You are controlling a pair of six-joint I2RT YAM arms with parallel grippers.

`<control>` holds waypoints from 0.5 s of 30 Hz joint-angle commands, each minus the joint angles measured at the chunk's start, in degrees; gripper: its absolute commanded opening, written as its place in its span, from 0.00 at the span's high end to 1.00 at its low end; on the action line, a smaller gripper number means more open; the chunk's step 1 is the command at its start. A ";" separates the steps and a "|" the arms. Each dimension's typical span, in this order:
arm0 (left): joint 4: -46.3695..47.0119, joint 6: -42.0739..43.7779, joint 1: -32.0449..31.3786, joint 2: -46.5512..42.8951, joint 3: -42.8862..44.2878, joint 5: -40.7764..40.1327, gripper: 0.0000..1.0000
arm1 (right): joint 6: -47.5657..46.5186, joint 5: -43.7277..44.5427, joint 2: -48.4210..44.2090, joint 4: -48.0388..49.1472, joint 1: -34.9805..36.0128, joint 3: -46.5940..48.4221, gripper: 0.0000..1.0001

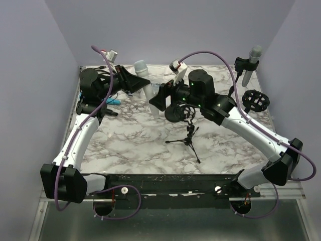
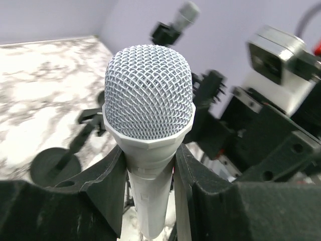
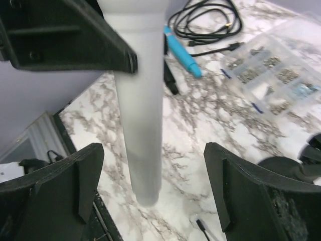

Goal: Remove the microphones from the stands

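My left arm stretches to the table's far side, my left gripper [image 2: 149,173] clamped on the white microphone [image 2: 149,95] just under its mesh head. It stands upright, clear of the tripod stand [image 1: 189,136]. My right gripper [image 3: 156,173] is spread wide, flanking the handle without touching. The right wrist view cuts off the microphone's head.

A woven metal mesh grille and a smooth, matt, pale-grey body are shown on the microphone [image 2: 149,95]. Rough, matt black plastic is seen on the left gripper [image 2: 149,165] fingers [image 2: 98,188]. The table [image 1: 135,145] is marble-patterned.
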 commanded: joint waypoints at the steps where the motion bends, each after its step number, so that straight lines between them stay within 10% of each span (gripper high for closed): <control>1: -11.79 2.46 5.00 -1.76 2.12 -12.66 1.00 | -1.38 12.17 -4.86 -0.10 0.33 -2.12 0.11; 15: -47.39 -11.23 21.05 -0.57 3.31 -55.16 1.00 | -1.82 20.17 -5.83 -1.03 0.32 -3.27 0.11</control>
